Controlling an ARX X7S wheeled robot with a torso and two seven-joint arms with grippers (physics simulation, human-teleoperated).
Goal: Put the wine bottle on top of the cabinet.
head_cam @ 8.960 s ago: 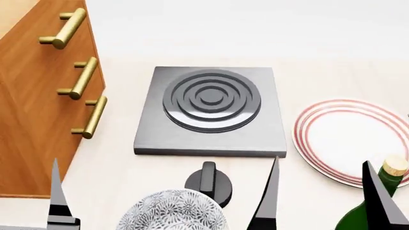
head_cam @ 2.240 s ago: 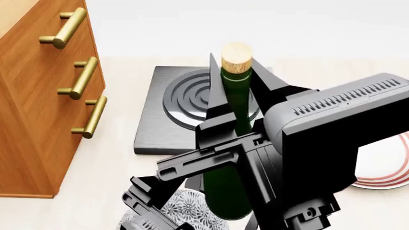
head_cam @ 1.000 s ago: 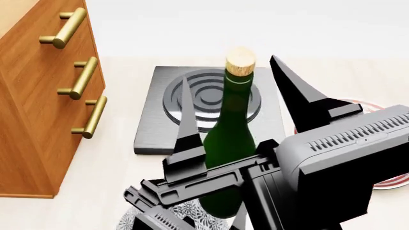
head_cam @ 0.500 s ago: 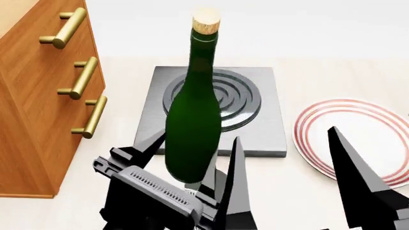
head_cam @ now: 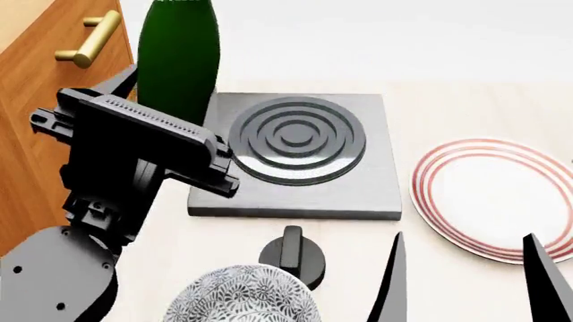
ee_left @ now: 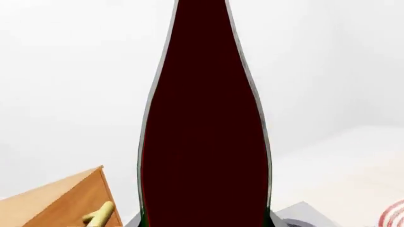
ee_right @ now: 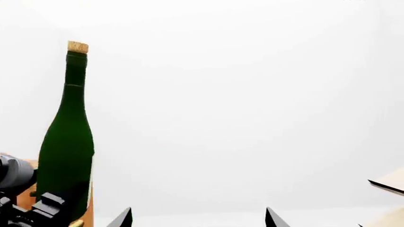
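Currently: your left gripper (head_cam: 166, 114) pinches the wine bottle (head_cam: 178, 57) upright, upper left of the head view, beside the cabinet (head_cam: 36, 100).
Your right gripper (head_cam: 465, 275) stands spread, lower right.

Head view downward; wrist views level, perhaps sharing wine bottle (ee_right: 66, 146).

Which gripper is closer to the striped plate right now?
Right. The right gripper sits open just in front of the striped plate, near its front edge. The left gripper is across the stove, holding the wine bottle up beside the cabinet.
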